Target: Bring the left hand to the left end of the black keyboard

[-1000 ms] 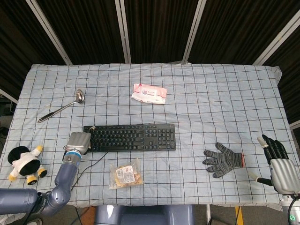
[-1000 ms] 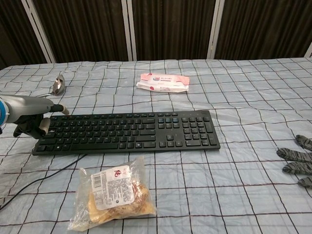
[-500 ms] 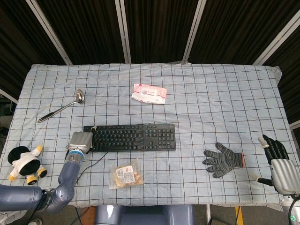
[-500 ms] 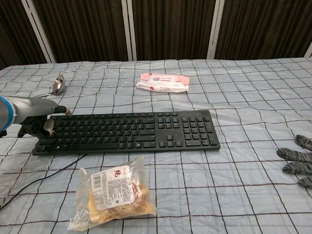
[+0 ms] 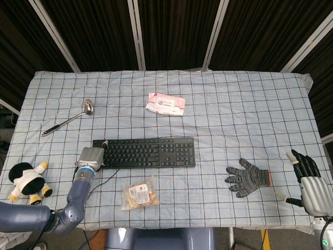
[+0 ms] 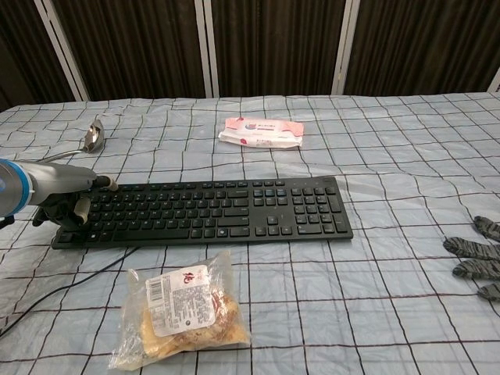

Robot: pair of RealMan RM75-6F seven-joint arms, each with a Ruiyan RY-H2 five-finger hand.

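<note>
With the left hand (image 5: 90, 156) already at the keyboard (image 5: 144, 152)'s left end about midway between the table's front and back, fingers curled down over the corner keys, I'd settle it gently and avoid shoving the board or snagging its cable (image 6: 58, 293). Whether it grips, I cannot tell.

Left hand (image 5: 90, 157) further onto keyboard's (image 5: 148, 152) left end

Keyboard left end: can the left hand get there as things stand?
Probably yes. The left hand is already at the left end of the black keyboard, fingers over the end keys; nothing lies between. Contact is hard to confirm.
</note>
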